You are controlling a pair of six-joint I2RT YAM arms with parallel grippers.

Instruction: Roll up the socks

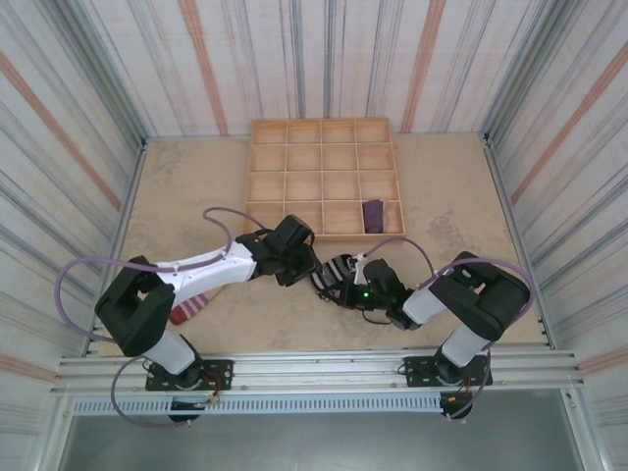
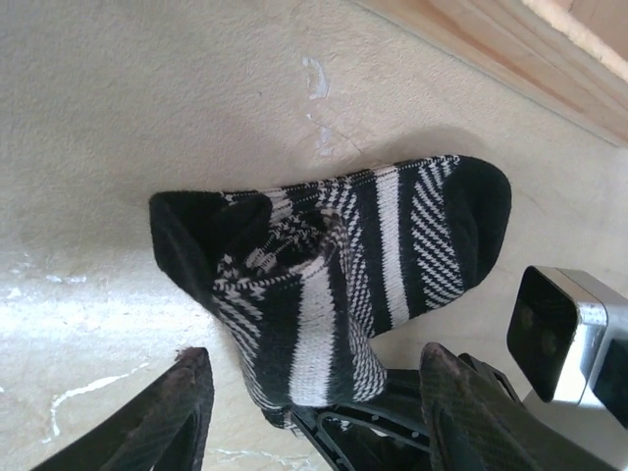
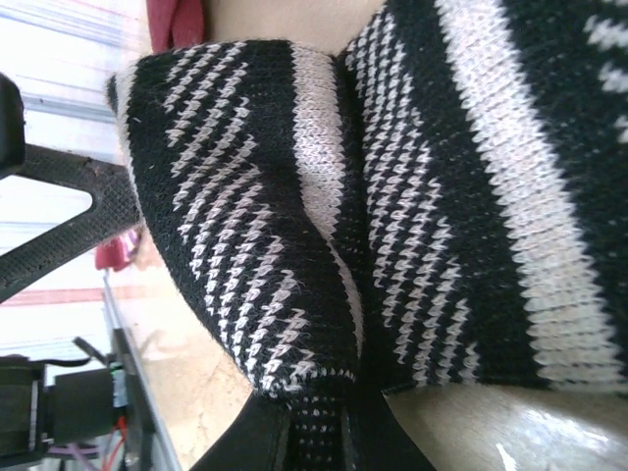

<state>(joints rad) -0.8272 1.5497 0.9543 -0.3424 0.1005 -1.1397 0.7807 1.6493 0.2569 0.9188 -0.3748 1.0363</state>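
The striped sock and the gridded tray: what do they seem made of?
The striped sock looks like knitted yarn, soft and matte; stitch loops show close up. The tray looks like pale, matte wood, perhaps plywood, with thin slat dividers.

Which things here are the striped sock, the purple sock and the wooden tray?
striped sock (image 2: 392,245): left wrist view, on a white stripe near its middle.
purple sock (image 1: 373,215): top external view, on its middle, inside a tray compartment.
wooden tray (image 1: 294,157): top external view, on a bare compartment floor.
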